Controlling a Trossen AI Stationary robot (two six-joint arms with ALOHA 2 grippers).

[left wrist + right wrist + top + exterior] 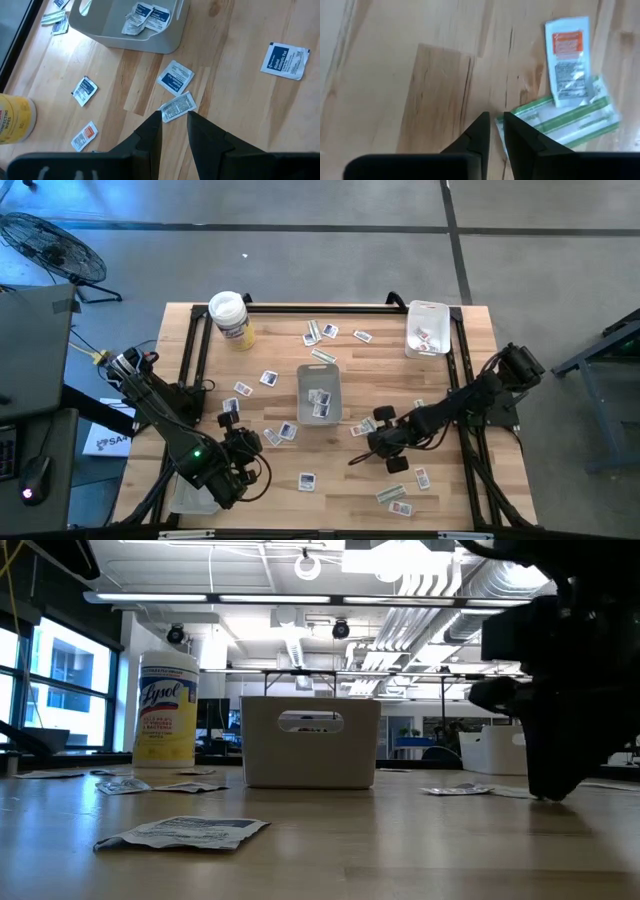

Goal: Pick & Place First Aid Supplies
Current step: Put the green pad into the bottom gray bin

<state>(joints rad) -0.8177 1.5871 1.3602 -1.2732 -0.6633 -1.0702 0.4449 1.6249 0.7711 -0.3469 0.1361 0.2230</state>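
Small flat first aid packets lie scattered on the wooden table; about three lie in the central clear tray point(319, 372). My left gripper point(175, 116) hangs open above the table at the near left. A white packet with grey print point(178, 106) lies flat on the wood just past its fingertips, and a blue-printed one point(175, 77) lies beyond. My right gripper point(496, 119) points down at the table right of the tray, its tips on the wood point(550, 795). It has closed to a narrow gap on the end of a green-and-white strip packet point(565, 120). A white packet with orange print point(567, 60) overlaps the strip. My right gripper has the near end of the green-and-white strip point(499, 131) between its two fingertips. The fingers come steeply from above. The strip lies flat on the table and runs off to one side of the fingers. The right finger hides part of that end.
A white-lidded tub with a yellow label point(230, 315) stands at the far left. A second clear tray point(428, 310) with packets sits at the far right corner. More packets lie near the front edge point(392, 494) and behind the central tray point(322, 332). Black frame rails run along both table sides.
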